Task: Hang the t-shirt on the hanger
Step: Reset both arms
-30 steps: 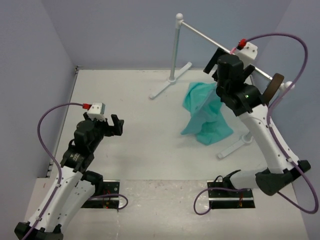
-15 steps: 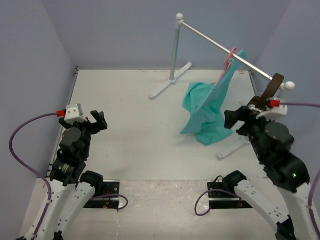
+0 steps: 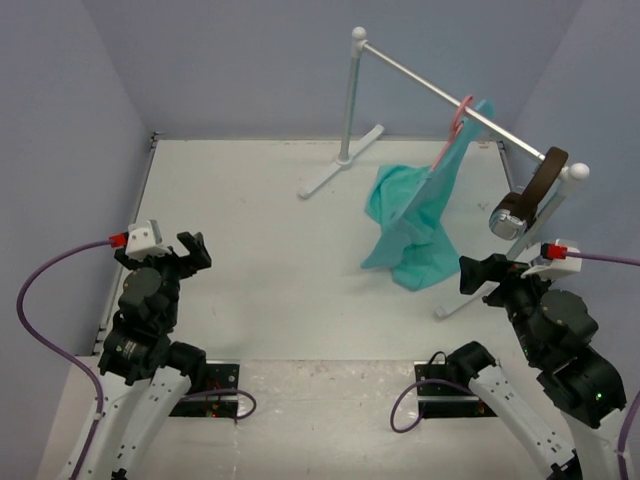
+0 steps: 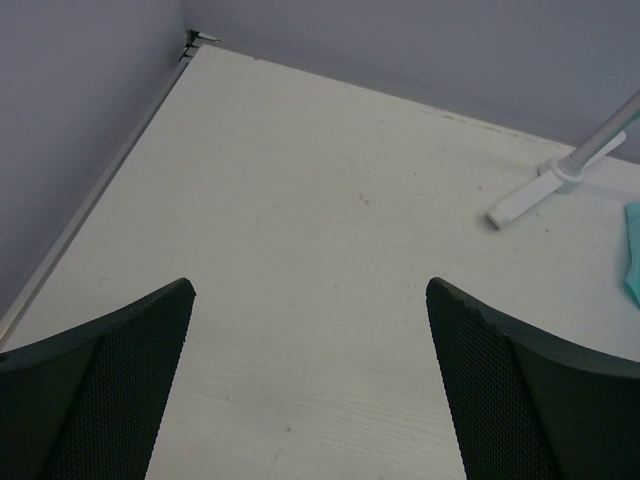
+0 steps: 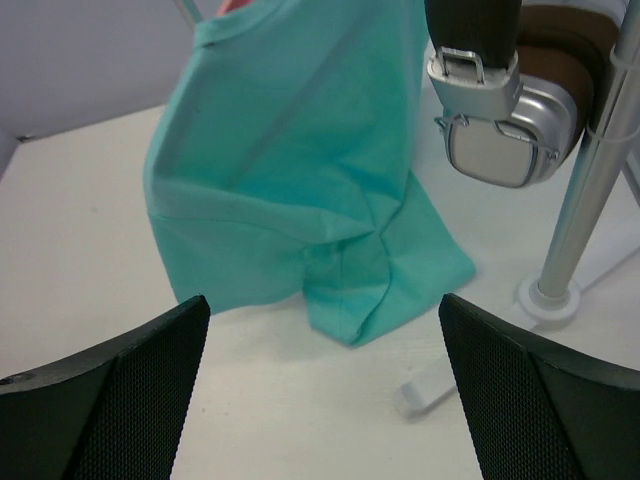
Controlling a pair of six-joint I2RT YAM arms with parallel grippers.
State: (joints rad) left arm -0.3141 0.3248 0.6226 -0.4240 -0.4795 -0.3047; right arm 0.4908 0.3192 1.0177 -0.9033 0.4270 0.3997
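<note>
Spread and empty, left end effector (image 4: 308,287) and right end effector (image 5: 324,300); t-shirt (image 3: 415,225), draped unevenly on hanger (image 3: 456,122), may slide off

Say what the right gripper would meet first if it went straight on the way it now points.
Most likely the t-shirt, though depth is unclear: the open right gripper points at its lower folds. The headphones and the rail post sit right of that line.
</note>
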